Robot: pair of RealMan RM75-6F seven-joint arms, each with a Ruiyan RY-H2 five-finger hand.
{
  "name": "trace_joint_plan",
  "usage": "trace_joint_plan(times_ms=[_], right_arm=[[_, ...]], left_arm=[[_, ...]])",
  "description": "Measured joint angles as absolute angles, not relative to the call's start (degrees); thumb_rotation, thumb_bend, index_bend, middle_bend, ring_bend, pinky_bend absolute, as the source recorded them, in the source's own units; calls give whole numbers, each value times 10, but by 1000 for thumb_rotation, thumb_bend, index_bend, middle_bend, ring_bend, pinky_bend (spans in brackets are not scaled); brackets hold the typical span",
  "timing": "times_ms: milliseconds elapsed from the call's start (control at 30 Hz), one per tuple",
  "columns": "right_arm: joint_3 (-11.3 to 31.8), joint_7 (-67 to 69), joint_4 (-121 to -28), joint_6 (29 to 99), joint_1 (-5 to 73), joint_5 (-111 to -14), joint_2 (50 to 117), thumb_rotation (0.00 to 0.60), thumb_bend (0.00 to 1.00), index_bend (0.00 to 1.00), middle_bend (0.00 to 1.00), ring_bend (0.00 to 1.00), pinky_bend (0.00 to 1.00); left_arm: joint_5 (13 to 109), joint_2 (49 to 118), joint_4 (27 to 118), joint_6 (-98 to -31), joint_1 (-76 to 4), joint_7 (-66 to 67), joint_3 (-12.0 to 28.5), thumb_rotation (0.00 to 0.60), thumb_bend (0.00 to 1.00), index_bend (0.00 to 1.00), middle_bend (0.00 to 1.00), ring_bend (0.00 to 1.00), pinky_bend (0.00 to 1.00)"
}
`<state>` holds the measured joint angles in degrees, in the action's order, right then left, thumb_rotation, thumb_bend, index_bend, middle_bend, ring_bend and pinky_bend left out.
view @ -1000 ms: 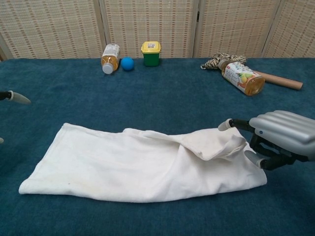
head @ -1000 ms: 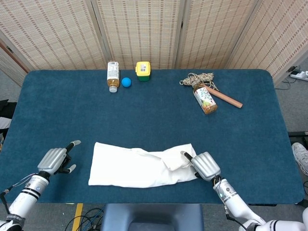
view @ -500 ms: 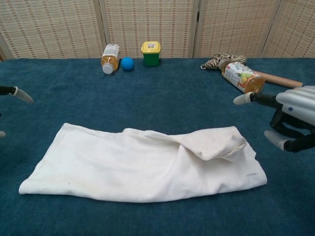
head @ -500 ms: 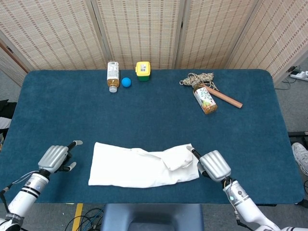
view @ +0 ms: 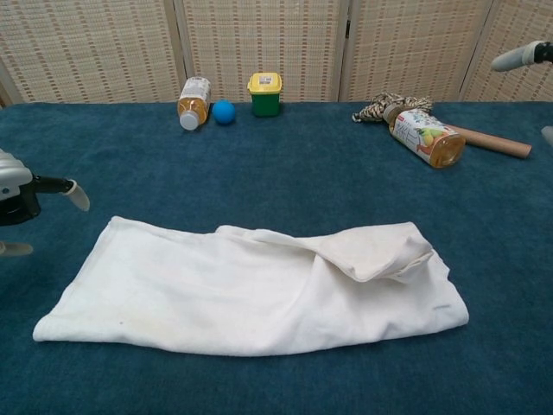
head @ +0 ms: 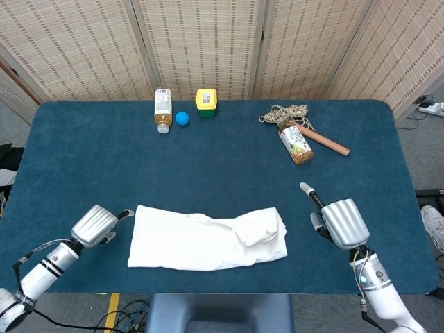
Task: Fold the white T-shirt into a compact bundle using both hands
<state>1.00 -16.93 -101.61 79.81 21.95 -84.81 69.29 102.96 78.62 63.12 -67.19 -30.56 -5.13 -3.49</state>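
The white T-shirt (head: 208, 239) (view: 251, 290) lies flat near the table's front edge as a long folded strip, with a raised fold at its right end. My left hand (head: 96, 225) (view: 15, 201) hovers just left of the strip's left edge, holding nothing, one finger pointing toward the cloth. My right hand (head: 340, 220) is lifted off to the right of the shirt, apart from it, holding nothing; the chest view catches only a fingertip (view: 518, 57) at the top right.
Along the far edge stand a lying bottle (head: 162, 109), a blue ball (head: 182, 118) and a yellow-lidded green jar (head: 206, 101). At the back right lie a rope bundle (head: 286, 113), a tipped bottle (head: 295, 143) and a wooden stick (head: 326, 141).
My right hand has let go of the shirt's right end and moved right and up, away from it. My left hand has moved right, closer to the shirt's left edge.
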Motion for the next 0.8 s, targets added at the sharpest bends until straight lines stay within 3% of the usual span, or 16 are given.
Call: trace_joint_plan(times_ms=[467,800], right_arm=[[22,-166,-1020,805,191,-836,683,600,539,85,897,972,986],[29,-163,-1021,804,178,-830,682,600,539,85,897,972,986]], left_arm=[[1096,927,375,-764,-325,-65,-74,600,200,313,914,818,934],[1096,985,296,-795,-323,-104,-98,600,200,316,914,818,934]])
